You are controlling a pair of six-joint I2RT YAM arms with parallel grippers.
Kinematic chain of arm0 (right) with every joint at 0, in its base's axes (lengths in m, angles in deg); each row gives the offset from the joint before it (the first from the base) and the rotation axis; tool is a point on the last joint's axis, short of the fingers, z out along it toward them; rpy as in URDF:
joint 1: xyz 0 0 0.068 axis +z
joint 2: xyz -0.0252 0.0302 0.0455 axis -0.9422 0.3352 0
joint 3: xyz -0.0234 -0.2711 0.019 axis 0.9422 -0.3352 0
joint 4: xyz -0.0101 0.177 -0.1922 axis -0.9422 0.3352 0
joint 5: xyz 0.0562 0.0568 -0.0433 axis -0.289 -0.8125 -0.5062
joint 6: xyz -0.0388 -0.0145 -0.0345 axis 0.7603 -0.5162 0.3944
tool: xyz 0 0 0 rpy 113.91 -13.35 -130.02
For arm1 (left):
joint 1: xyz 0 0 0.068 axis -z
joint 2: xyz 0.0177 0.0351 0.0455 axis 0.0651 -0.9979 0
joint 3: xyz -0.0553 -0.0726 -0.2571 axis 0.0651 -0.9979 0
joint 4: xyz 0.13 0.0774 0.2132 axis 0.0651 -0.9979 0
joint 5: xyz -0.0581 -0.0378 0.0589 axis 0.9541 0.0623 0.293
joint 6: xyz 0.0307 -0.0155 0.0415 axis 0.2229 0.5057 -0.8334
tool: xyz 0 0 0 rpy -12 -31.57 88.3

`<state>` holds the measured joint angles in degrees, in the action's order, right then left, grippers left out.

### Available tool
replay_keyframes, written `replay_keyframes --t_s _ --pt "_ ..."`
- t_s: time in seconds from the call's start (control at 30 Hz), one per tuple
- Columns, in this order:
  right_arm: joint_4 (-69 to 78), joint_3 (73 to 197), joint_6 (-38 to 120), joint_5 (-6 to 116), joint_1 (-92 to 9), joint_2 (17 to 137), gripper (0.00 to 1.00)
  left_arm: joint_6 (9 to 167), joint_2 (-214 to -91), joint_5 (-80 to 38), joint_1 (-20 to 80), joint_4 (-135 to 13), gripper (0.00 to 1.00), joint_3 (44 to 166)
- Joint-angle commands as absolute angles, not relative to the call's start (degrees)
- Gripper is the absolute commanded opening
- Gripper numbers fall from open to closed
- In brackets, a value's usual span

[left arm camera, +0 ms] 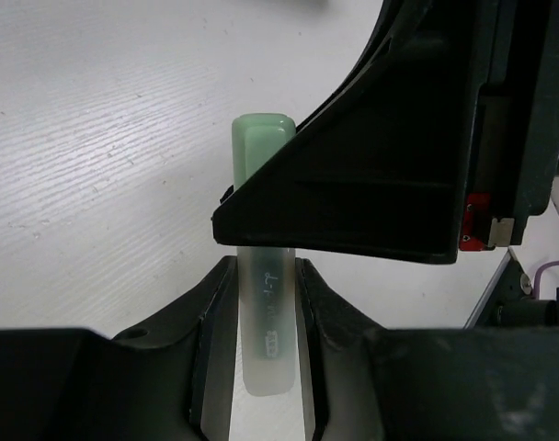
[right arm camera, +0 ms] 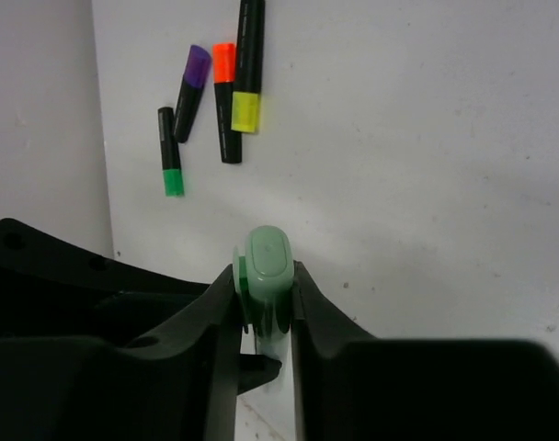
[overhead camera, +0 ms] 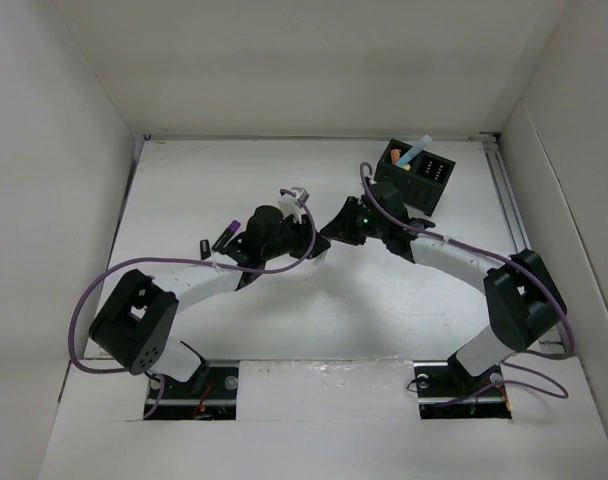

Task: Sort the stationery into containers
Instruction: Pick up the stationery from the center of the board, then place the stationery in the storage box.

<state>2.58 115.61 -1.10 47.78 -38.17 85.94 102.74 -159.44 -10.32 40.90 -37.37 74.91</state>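
Pale green marker (left arm camera: 261, 152) — gripped at both ends

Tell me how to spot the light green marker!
Find the middle of the white table, where the two arms meet. Held by both the left gripper and the right gripper is the pale green marker. The four black markers lie flat with bright ends; this one is pale all over.

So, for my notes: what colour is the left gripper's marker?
The marker is pale green; left wrist view shows it best.
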Motion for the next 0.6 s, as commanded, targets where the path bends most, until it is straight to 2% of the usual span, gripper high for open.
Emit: replay_keyframes --t_s 0.0,0.03,0.1,0.13,0.17,0.3,0.47,0.57 --pt "-1.99 118.34 -1.59 48.11 -37.37 86.93 0.11 103.04 -159.05 -7.64 41.26 -33.49 0.12 74.08" --pt "-1.99 118.95 -1.59 48.11 -37.37 86.93 0.02 103.04 -158.44 -8.16 41.26 -32.96 0.16 74.07" --pt "-1.99 118.96 -2.11 48.8 -37.37 86.93 0.0 103.56 -157.13 -8.17 41.26 -32.17 0.27 73.37" --pt "-1.99 118.96 -2.11 50.55 -37.37 86.93 0.0 103.57 -156.25 -7.39 41.26 -32.17 0.39 72.76" --pt "-1.99 119.56 -2.11 51.61 -37.37 86.93 0.0 103.57 -155.37 -7.38 41.26 -31.56 0.45 71.97" --pt "-1.99 122.54 -2.64 52.94 -41.32 88.16 0.0 103.57 -150.88 -9.66 41.26 -31.02 0.61 70.38" --pt "-0.93 128.26 -3.17 57.42 -47.91 90.18 0.0 103.57 -144.92 -10.72 41.26 -30.5 0.63 67.75" --pt "2.4 134.14 -3.7 64.79 -52.48 92.38 0.0 104.1 -143.59 -10.72 41.26 -30.5 0.63 67.74"
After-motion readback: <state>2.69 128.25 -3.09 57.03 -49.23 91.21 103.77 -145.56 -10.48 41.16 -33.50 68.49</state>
